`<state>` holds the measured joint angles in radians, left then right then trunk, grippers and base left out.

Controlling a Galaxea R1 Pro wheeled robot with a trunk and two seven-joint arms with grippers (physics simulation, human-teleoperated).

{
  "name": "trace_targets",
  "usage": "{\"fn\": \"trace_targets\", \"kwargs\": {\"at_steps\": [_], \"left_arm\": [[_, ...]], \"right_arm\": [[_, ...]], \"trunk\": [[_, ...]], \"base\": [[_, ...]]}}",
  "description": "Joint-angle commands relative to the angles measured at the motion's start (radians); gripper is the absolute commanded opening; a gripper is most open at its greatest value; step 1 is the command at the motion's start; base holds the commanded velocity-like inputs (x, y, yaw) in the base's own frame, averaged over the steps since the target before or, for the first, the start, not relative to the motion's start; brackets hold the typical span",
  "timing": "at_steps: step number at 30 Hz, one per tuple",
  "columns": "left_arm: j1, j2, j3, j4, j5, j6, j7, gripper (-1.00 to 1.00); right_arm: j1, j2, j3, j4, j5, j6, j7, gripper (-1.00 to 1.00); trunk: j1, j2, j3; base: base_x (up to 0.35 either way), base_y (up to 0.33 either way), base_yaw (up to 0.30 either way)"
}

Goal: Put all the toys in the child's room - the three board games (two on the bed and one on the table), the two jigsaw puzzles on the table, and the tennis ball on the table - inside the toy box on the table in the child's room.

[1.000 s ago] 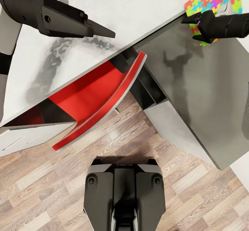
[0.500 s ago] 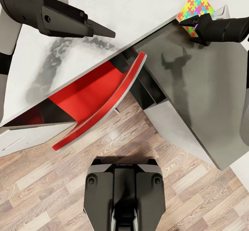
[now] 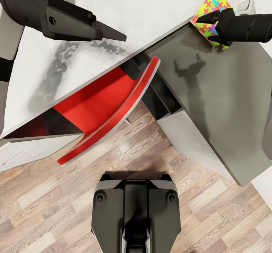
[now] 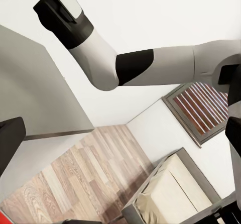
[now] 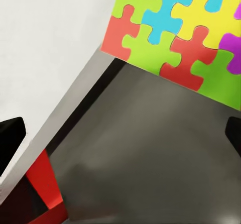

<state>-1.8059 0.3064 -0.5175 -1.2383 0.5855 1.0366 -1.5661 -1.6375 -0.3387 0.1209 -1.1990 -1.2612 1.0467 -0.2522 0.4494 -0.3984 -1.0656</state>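
Head view: right gripper [image 3: 210,20], upper right, open above the jigsaw puzzle [image 3: 211,6], which lies across the corner of the table and the dark cabinet [image 3: 223,105].

Left gripper [image 3: 122,38] open over the table [image 3: 151,3].

Right wrist view: puzzle [image 5: 186,33] at top.

We see the surface [image 3: 113,3] at the left with the chair [image 3: 109,105] tucked under its edge, the lower cabinet [image 3: 223,105] to its right, and the jigsaw puzzle [image 3: 212,7] over their shared far corner.
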Motion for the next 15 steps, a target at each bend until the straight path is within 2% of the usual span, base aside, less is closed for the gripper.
{"fn": "trace_targets", "kwargs": {"at_steps": [1, 15], "left_arm": [[-0.001, 0.001, -0.003, 0.000, 0.000, 0.011, -0.005, 1.00], [-0.001, -0.001, -0.002, 0.000, 0.000, 0.011, -0.005, 1.00]], "right_arm": [[-0.001, -0.001, 0.002, -0.002, -0.010, 0.000, -0.011, 1.00], [-0.001, -0.002, 0.002, -0.015, -0.010, 0.000, -0.012, 1.00]], "trunk": [[0.001, -0.002, -0.001], [0.001, -0.002, -0.001]], "base": [[0.000, 0.000, 0.000], [0.000, 0.000, 0.000]]}}
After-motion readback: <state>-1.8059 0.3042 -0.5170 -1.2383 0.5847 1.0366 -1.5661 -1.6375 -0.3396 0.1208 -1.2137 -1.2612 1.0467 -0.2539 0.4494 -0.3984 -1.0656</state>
